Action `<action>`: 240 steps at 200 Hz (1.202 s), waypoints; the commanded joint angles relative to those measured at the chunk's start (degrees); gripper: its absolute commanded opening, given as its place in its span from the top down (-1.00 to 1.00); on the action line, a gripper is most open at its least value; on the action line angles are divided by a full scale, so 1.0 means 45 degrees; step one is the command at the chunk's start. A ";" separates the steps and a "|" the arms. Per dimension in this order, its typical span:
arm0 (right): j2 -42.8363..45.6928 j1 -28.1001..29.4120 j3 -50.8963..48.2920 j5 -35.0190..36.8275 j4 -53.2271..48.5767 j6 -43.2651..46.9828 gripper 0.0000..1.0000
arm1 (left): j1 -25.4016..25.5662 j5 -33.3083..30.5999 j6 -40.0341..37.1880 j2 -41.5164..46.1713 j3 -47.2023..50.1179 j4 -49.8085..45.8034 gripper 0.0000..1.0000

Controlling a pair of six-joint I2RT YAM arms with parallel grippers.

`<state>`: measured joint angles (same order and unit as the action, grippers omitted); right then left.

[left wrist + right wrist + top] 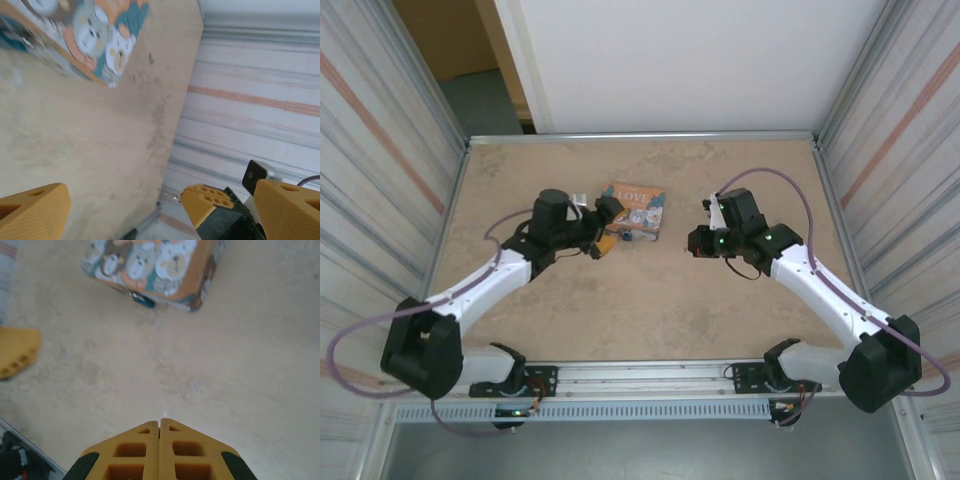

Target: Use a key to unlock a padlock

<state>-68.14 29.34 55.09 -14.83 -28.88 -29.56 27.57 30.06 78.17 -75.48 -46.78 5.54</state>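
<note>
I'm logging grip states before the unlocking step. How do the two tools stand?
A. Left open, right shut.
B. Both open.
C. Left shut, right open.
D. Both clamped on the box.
A: the left tool has its fingers wide apart, while the right tool has its tips together, with a small metal piece, probably the key, poking out from them.

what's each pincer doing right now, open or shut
left pincer: open, nothing between its fingers
right pincer: closed, can't tell if it's holding anything
</note>
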 commanded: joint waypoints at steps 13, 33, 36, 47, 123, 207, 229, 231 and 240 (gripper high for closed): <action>0.0143 0.0457 0.0676 0.0392 0.1683 -0.0364 1.00 | 0.1068 0.0532 0.3436 -0.1427 -0.0894 0.2518 -0.86; 0.0062 0.0697 0.0856 0.0622 0.2233 -0.0364 1.00 | 0.1572 0.0347 0.4722 -0.2218 -0.0922 0.3814 -0.83; 0.0049 0.0693 0.0877 0.0647 0.2311 -0.0364 1.00 | 0.1642 0.0330 0.4902 -0.2328 -0.0913 0.4019 -0.82; -0.0004 0.0809 0.0955 0.0750 0.2522 -0.0366 1.00 | 0.1854 0.0219 0.5484 -0.2673 -0.0931 0.4559 -0.80; -0.0492 0.1461 0.0961 0.0932 0.3321 -0.0413 1.00 | 0.2519 -0.0211 0.7505 -0.3965 -0.1074 0.6952 -0.54; -0.1106 0.1922 0.0875 0.0932 0.3675 -0.0637 1.00 | 0.2557 -0.0636 0.7785 -0.3734 -0.0714 0.6896 -0.08; -0.1012 0.1936 0.0863 0.1044 0.3631 -0.0618 1.00 | 0.2552 -0.0733 0.7814 -0.3734 -0.0607 0.6933 0.14; -0.0996 0.1936 0.0863 0.1048 0.3632 -0.0618 1.00 | 0.2547 -0.0741 0.7821 -0.3734 -0.0601 0.6938 0.16; -0.0957 0.1935 0.0863 0.1079 0.3604 -0.0618 1.00 | 0.2535 -0.0745 0.7843 -0.3752 -0.0580 0.6933 0.23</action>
<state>-72.73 37.65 58.11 -11.38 -13.21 -31.24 38.72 27.44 112.99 -93.10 -49.91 35.00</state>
